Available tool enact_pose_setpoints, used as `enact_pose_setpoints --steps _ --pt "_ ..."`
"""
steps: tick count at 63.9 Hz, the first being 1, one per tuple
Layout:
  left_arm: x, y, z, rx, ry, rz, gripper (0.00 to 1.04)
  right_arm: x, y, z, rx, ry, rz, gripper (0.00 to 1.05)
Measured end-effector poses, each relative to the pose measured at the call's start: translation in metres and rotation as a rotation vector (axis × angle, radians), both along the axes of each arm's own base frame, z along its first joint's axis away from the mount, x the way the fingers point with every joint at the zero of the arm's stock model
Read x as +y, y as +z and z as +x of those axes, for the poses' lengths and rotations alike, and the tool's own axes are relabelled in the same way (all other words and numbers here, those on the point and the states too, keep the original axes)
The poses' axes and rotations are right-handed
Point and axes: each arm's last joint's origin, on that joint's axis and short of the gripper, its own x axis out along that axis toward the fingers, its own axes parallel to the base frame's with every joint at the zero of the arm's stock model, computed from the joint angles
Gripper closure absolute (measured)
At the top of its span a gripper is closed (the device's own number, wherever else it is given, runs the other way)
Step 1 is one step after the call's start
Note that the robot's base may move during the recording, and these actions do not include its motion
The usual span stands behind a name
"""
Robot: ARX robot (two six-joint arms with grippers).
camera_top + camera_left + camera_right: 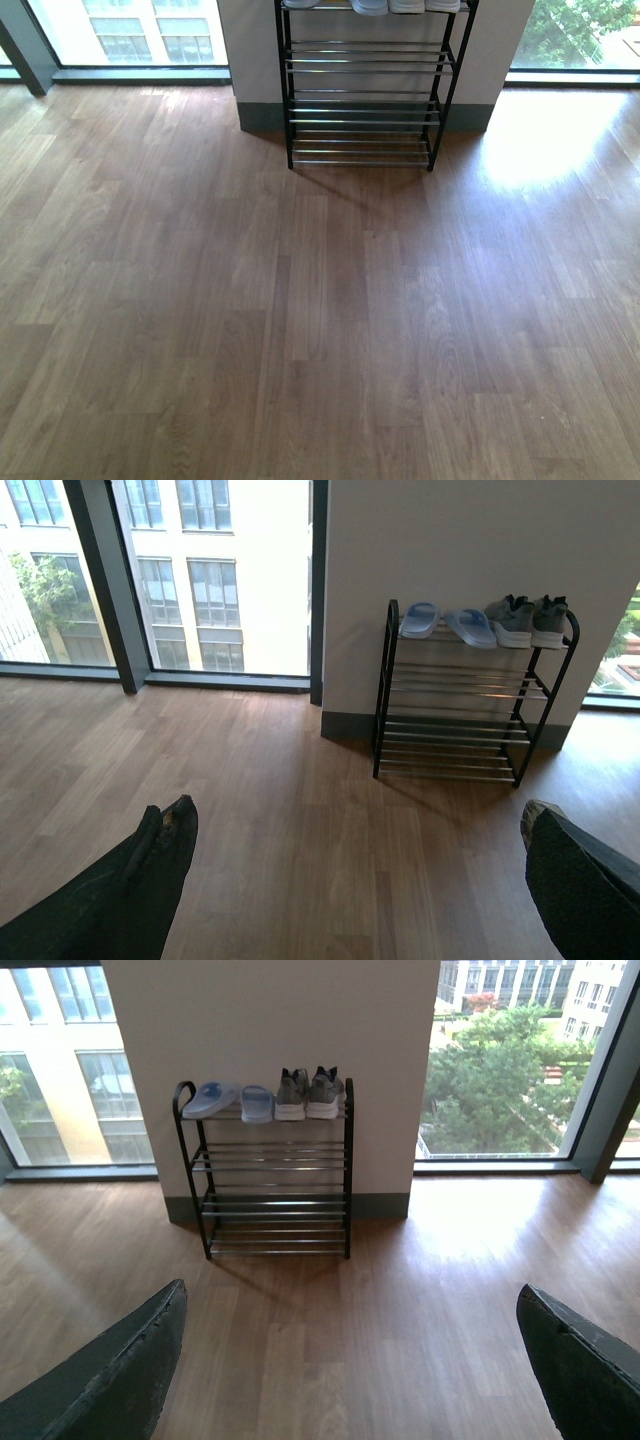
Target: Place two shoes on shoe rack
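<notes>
Status: looks done. All four shoes sit on the top tier of the shoe rack (275,1175); nothing left on the floor (320,330) in any view.

- Slides (228,1100): pair at the rack's end nearer the big-building window, side by side. The outer one overhangs the end loop a bit and looks slightly tilted.
- Sneakers (308,1094): pair at the other end, just beside the slides, touching or nearly touching each other.
- Orientation: long axes run front-to-back across the rods, square to the wall (270,1020). Sneakers are heels out toward the room, toes to the wall. Slides lie on the same axis; can't say for sure which end faces out.
- Lower tiers: bare rods.
- Front view only catches the soles at the rack top; neither arm shows there.

Hands:
- Left hand (355,865): fingers spread wide, holding nothing, well back from the rack.
- Right hand (350,1365): fingers spread wide, empty, also well back and facing the rack squarely.

Judgement: placement complete, with more shoes up than the two asked for. Only possible follow-up is nudging that overhanging slide inward; otherwise nothing left.
</notes>
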Motion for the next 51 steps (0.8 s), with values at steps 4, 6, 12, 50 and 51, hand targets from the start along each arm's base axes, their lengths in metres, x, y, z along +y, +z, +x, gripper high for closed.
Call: enact_pose_setpoints --steps 4,6,12,50,51 --pt "0.0 0.0 0.0 0.0 0.0 0.0 0.09 0.0 0.0001 -0.0001 -0.001 0.001 0.0 0.09" --pt "0.0 0.0 0.0 0.0 0.0 0.0 0.09 0.0 0.0001 0.0 -0.001 0.001 0.0 0.09" --pt "0.0 0.0 0.0 0.0 0.0 0.0 0.09 0.0 0.0002 -0.0001 -0.002 0.001 0.0 0.09" --pt "0.0 0.0 0.0 0.0 0.0 0.0 0.09 0.0 0.0001 -0.0001 -0.001 0.001 0.0 0.09" --pt "0.0 0.0 0.0 0.0 0.0 0.0 0.09 0.0 0.0001 -0.0001 -0.001 0.001 0.0 0.09"
